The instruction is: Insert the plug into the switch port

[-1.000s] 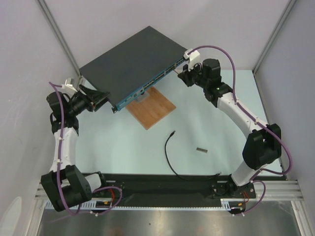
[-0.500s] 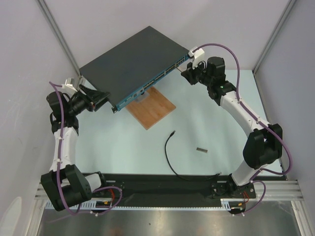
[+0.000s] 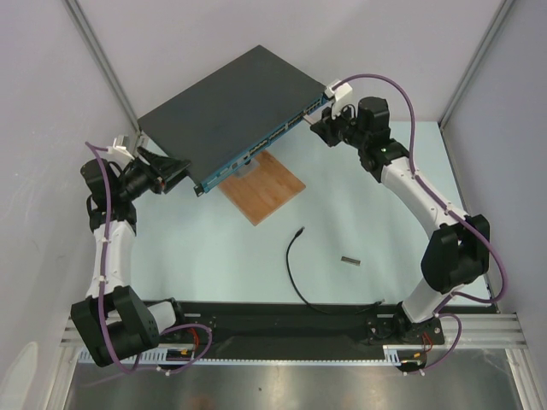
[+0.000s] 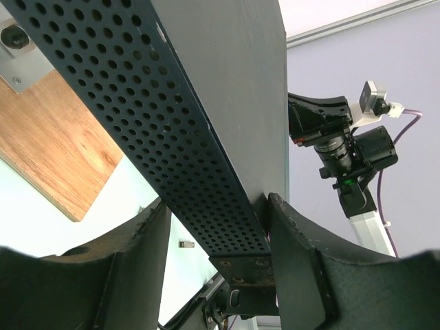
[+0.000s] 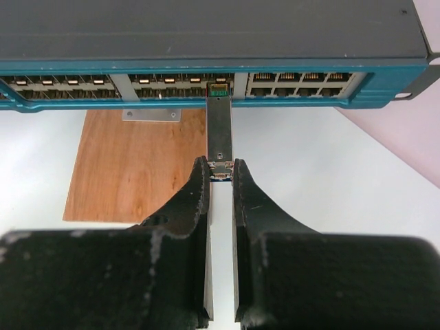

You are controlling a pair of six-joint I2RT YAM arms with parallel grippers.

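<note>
**Both arms at the switch box.** We see the switch box (image 3: 231, 102), a wide flat slab of dark-grey sheet metal, set askew toward the far left corner of the bench (image 3: 197, 256). Its short side wall is perforated with a regular grid of round holes. The left gripper (image 4: 216, 206) clamps this end, one matte black finger on each broad face. The teal-blue front strip (image 5: 385, 86) carries the row of small rectangular switch ports (image 5: 302, 81). The right gripper (image 5: 220, 165) has its rough black fingers closed on the rear end of the plug, a slim grey metal module (image 5: 219, 127), whose front end meets one socket of the row. A small black tip on a thin curved black cable (image 3: 291, 269) lies free near the middle of the bench, well apart from both grippers. A brown wood-grain board (image 3: 269, 192) lies below the strip. A second short grey metal piece (image 3: 349, 259) lies near the cable, toward the right edge.
</note>
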